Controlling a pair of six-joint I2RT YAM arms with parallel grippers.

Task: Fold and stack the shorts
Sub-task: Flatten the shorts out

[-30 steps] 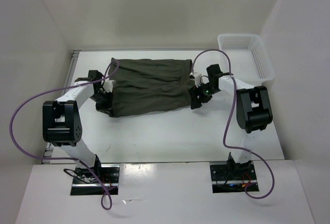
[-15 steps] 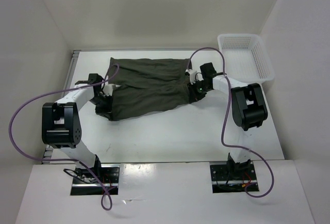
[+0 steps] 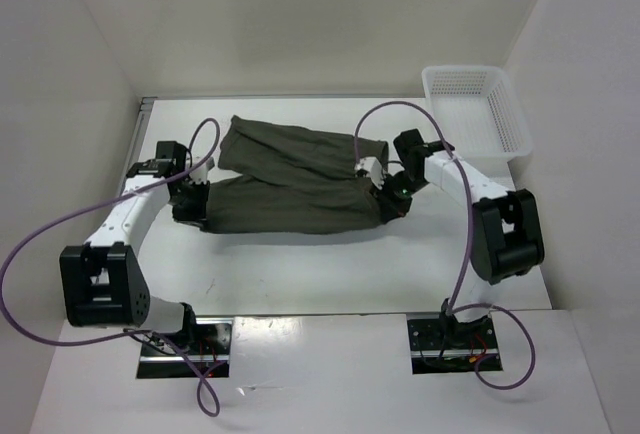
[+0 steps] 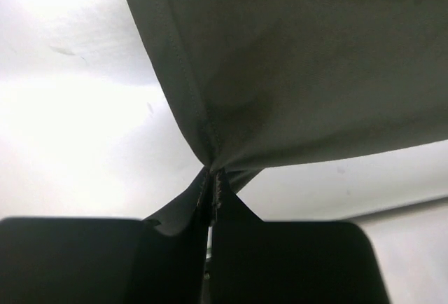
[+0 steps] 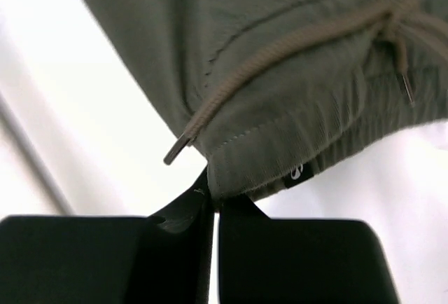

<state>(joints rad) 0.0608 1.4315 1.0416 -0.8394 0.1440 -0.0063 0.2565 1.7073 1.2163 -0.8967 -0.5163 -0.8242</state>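
Pinching the shorts (image 3: pixel 295 179) at both ends: left gripper (image 3: pixel 190 201) clamped on a leg hem, right gripper (image 3: pixel 386 194) on the waistband corner. They're mid-table (image 3: pixel 300 274). Looks like the first fold, so next both arms probably need to let go.

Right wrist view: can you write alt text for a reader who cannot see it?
The right end effector, shut, pinches the ribbed waistband edge of the olive-green shorts. A tan drawstring trails across the fabric, and a small black label sits at the waistband edge, with the white table behind.
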